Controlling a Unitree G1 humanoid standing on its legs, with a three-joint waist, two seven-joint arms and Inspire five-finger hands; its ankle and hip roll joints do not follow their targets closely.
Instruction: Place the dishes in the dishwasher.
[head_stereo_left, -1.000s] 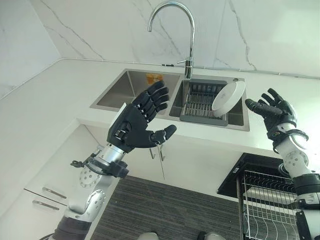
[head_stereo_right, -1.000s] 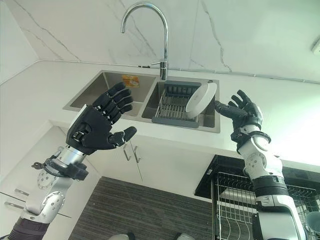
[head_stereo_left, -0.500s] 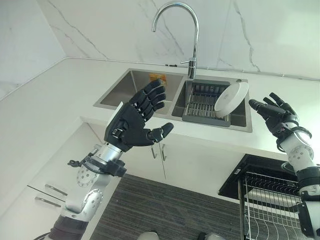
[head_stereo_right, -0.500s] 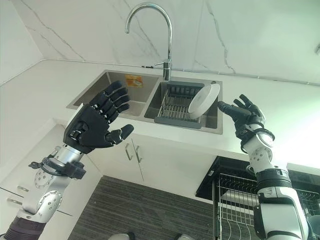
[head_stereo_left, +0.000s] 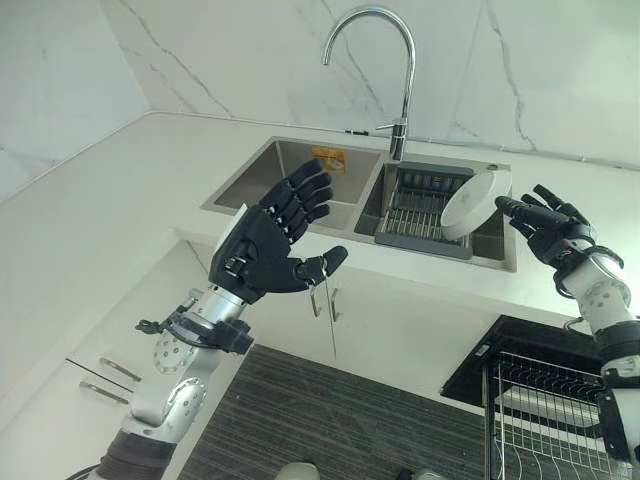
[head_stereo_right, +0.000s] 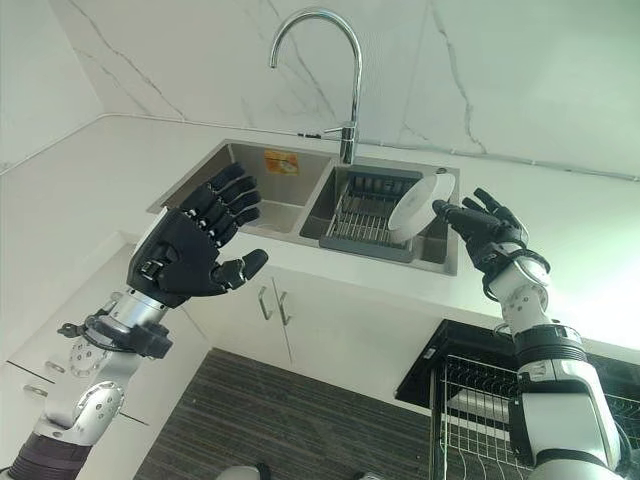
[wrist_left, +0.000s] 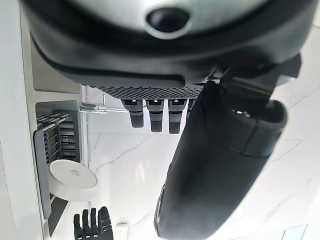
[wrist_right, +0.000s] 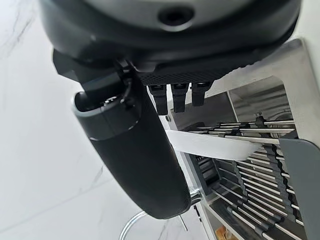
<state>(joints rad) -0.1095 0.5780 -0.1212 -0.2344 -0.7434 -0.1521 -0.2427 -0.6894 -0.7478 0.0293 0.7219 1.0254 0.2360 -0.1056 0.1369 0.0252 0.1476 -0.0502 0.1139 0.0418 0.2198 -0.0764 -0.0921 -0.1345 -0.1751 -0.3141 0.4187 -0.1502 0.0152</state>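
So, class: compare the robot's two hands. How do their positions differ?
The left hand is raised before the sink's empty left basin, far from any dish; the right hand reaches its fingers beside the white plate leaning in the rack. Both are open, holding nothing.

No text, number or sign can be read anywhere here. An orange-yellow sticker (head_stereo_left: 327, 157) sits on the back wall of the left sink basin (head_stereo_left: 262, 186), but whatever is printed on it is too small to make out
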